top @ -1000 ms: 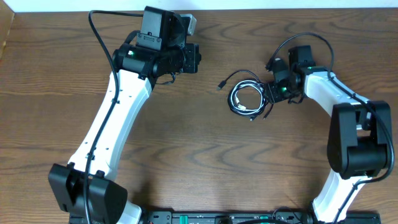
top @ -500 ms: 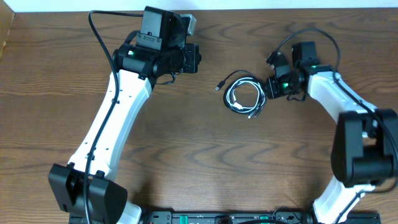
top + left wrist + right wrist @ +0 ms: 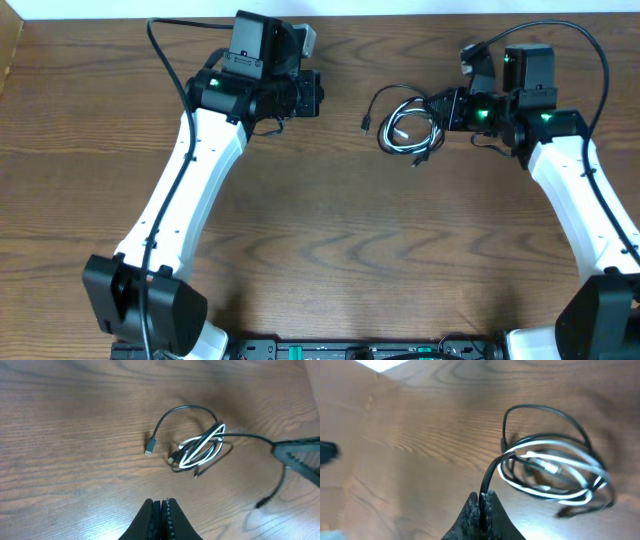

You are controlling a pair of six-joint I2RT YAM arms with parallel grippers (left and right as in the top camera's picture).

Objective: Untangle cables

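Cables (image 3: 408, 128), judged light and limp, are pinched at one black strand by the right gripper (image 3: 481, 502) (left gripper (image 3: 161, 510) pressed together, empty); the free plug end (image 3: 149, 452) is best gripped.

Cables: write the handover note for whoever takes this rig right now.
Left gripper: shut, empty, apart from the cables.
Right gripper: shut on a black cable that runs out of the tangle.
Cables: one bundle beside the right gripper. The white cable is looped in with the black ones, and one black plug sticks out free.
Done: one black strand gripped.
Left: part every cable; none is separated yet.
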